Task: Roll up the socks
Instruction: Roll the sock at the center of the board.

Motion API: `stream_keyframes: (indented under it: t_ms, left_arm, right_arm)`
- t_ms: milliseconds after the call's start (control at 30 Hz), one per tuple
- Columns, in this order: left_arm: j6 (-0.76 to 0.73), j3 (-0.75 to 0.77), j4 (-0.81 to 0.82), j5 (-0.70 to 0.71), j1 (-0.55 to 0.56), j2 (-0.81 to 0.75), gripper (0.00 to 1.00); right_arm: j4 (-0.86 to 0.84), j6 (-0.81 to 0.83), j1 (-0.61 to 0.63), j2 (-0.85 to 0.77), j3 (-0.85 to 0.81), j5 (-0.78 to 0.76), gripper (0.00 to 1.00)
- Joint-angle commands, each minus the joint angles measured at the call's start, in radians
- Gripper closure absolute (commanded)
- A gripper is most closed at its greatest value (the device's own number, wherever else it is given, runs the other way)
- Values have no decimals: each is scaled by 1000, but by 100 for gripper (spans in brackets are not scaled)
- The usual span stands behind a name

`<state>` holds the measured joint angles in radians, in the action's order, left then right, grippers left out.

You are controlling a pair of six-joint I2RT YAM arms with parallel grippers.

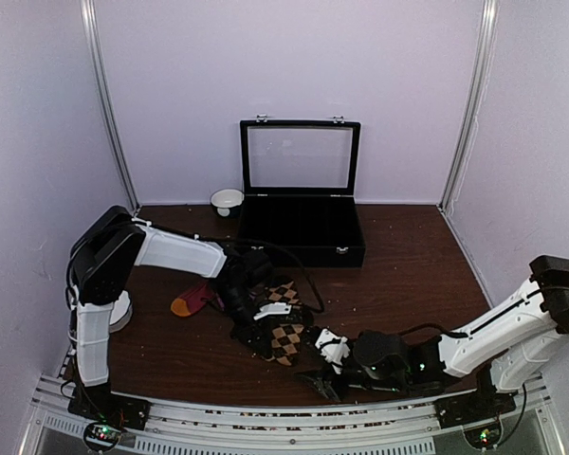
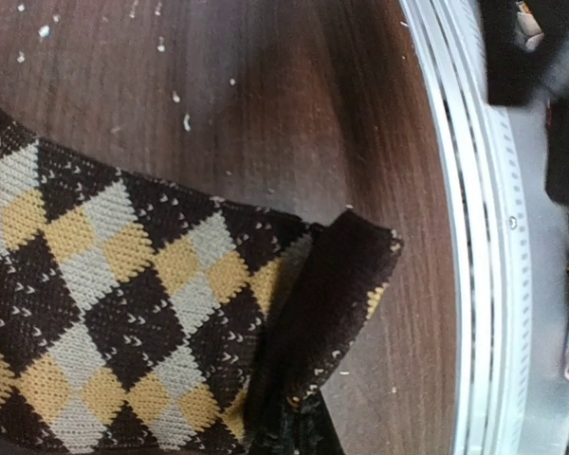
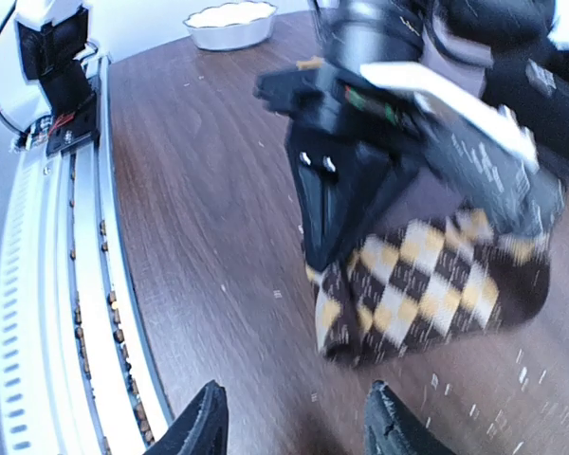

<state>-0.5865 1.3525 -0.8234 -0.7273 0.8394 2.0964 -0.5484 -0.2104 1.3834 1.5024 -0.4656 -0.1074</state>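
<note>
Brown argyle sock (image 3: 427, 284) sits pinched in closed left fingers (image 3: 327, 223), its top hidden; right fingers (image 3: 201, 424) stand open, empty.

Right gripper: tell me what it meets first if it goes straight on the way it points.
Most likely the brown argyle sock, pinched by the left gripper. Only table top lies between it and the open right gripper; depth is unclear.

Black case (image 1: 302, 232) and white bowl (image 1: 227, 200) on wooden table (image 1: 408, 275)
Both stand well beyond the jaws, bowl just beside the open-lidded case
</note>
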Motion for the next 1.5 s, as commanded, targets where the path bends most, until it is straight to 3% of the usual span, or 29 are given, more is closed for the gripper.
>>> stream_keyframes:
  t_ms: [0,233,533,1233,1467]
  left_arm:
    - [35,-3,-97,24,3,55,100]
    - [49,26,-123,31,1,76,100]
    - [44,32,-134,29,0,85,100]
    - [21,59,-172,31,-5,100,100]
    - [17,59,-174,41,-4,100,93]
  right_arm:
    - [107,235,47,40,-114,-57,51]
    - [204,392,44,140,-231,42,54]
    - [208,450,-21,244,-291,98,59]
    - [201,411,-86,335,-263,120,66]
    - [209,366,-100,365,-256,162,71]
